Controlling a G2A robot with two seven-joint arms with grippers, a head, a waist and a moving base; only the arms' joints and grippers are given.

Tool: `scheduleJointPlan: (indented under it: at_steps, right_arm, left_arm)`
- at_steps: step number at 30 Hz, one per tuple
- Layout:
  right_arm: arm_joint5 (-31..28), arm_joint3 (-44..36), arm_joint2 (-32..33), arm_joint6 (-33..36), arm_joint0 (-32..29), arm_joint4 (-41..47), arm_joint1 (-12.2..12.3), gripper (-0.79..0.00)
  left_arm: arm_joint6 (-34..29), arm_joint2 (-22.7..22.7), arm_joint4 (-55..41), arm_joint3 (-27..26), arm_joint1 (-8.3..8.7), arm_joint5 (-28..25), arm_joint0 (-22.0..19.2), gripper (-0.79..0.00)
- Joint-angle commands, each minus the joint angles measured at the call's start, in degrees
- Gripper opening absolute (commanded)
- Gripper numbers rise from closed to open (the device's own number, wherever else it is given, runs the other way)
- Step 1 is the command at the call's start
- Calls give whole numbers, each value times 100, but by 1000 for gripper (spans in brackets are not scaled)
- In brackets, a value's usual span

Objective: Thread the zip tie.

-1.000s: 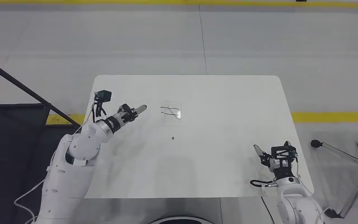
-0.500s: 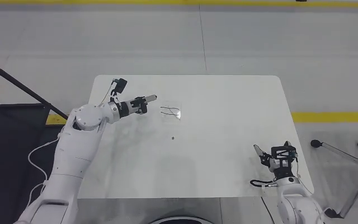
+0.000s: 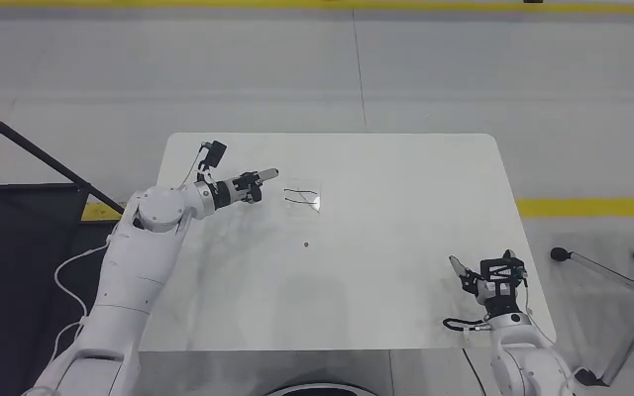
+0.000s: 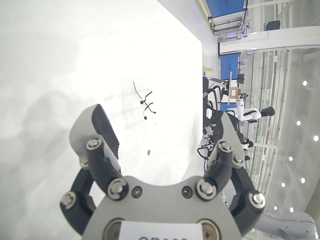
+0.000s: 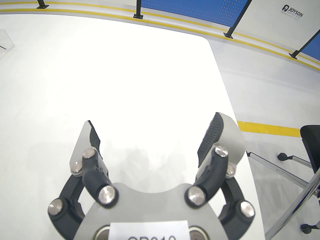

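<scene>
Edged forward a little since a second ago: left fingers [image 4: 105, 128], spread, empty. At the near corner, right fingers [image 5: 210, 136] wide apart. Mid-bench, the zip tie [image 4: 145, 101], just ahead of the left fingers; thin, light, springy, probably best pinched near its head.

- Bare table [image 3: 396, 247] stretches between the left gripper [image 3: 265, 176], jaws spread, and the zip ties [image 3: 300, 195] just ahead of it;
- a small dark speck [image 3: 306, 243] lies on the surface nearer the robot, apart from the ties;
- the right gripper [image 3: 482, 265], jaws spread, sits by the near right edge, well apart from the ties.
</scene>
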Motion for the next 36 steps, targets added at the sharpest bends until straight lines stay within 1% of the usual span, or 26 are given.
scheduleJointPlan:
  at_steps: [1,5,7,11,12,13,14,16,17,22,25,30,33,36]
  right_arm:
    - [0,0,0,0,0,0,0,0]
    - [0,0,0,0,0,0,0,0]
    - [0,0,0,0,0,0,0,0]
    - [0,0,0,0,0,0,0,0]
    - [0,0,0,0,0,0,0,0]
    - [0,0,0,0,0,0,0,0]
    - [0,0,0,0,0,0,0,0]
    - [0,0,0,0,0,0,0,0]
    - [0,0,0,0,0,0,0,0]
    - [0,0,0,0,0,0,0,0]
    - [0,0,0,0,0,0,0,0]
    - [0,0,0,0,0,0,0,0]
    - [0,0,0,0,0,0,0,0]
    - [0,0,0,0,0,0,0,0]
  left_arm:
    - [95,126,59,141,-26,-30,-104,0]
    - [169,354,97,415,-81,-117,-303,-9]
    - [177,452,133,552,-103,-164,-405,-92]
    - [211,637,234,777,-145,-213,-567,-142]
    - [212,684,274,827,-154,-233,-602,-194]
    - [212,729,313,879,-163,-244,-639,-277]
    - [230,773,359,926,-171,-258,-672,-326]
    - [193,846,347,1014,-193,-283,-724,-314]
    - [175,876,347,1055,-201,-291,-755,-320]
    - [130,979,268,1261,-240,-365,-871,-394]
    - [142,1025,228,1383,-261,-397,-942,-413]
    - [120,1111,164,1548,-298,-439,-1035,-431]
    - [112,1152,137,1640,-315,-475,-1081,-422]
    - [96,1179,94,1729,-330,-512,-1122,-443]
